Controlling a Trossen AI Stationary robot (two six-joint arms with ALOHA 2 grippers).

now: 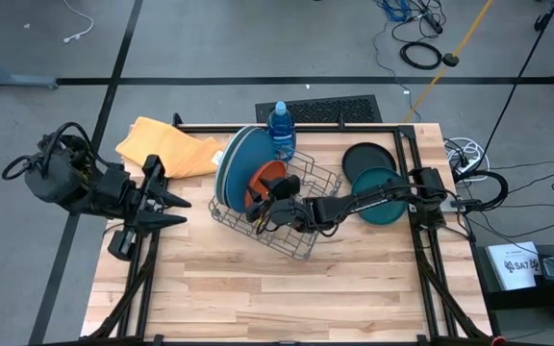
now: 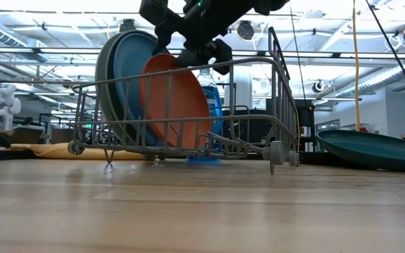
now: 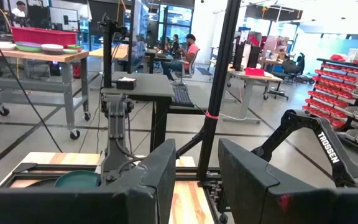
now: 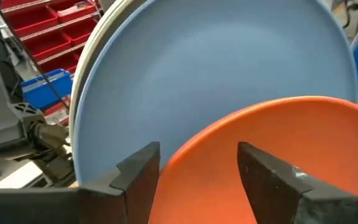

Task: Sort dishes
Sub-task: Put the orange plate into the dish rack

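A wire rack (image 1: 301, 240) stands mid-table. In it, on their rims, are a grey plate (image 2: 103, 70), a blue plate (image 1: 239, 159) and a smaller orange plate (image 1: 263, 178). My right gripper (image 1: 265, 207) reaches in from the table's right. It is open just above the orange plate's upper rim (image 2: 178, 60), with its fingers astride the orange face (image 4: 229, 162). A black plate (image 1: 365, 156) and a dark teal plate (image 1: 383, 213) lie flat on the table's right part. My left gripper (image 1: 166, 207) is open over the table's left edge and touches nothing. My right gripper is open and comes down slanting from the table's right onto the orange plate's upper rim (image 4: 272, 109). I cannot tell whether either finger touches it. The plate stands upright in the rack, leaning toward the blue plate (image 4: 216, 62).
A blue water bottle (image 1: 280, 130) stands just behind the rack. A folded yellow cloth (image 1: 166, 149) lies at the far left. The rack's tall wire end (image 2: 280, 84) rises beside my right gripper. Bare wood stretches along the near half of the table (image 1: 277, 298).
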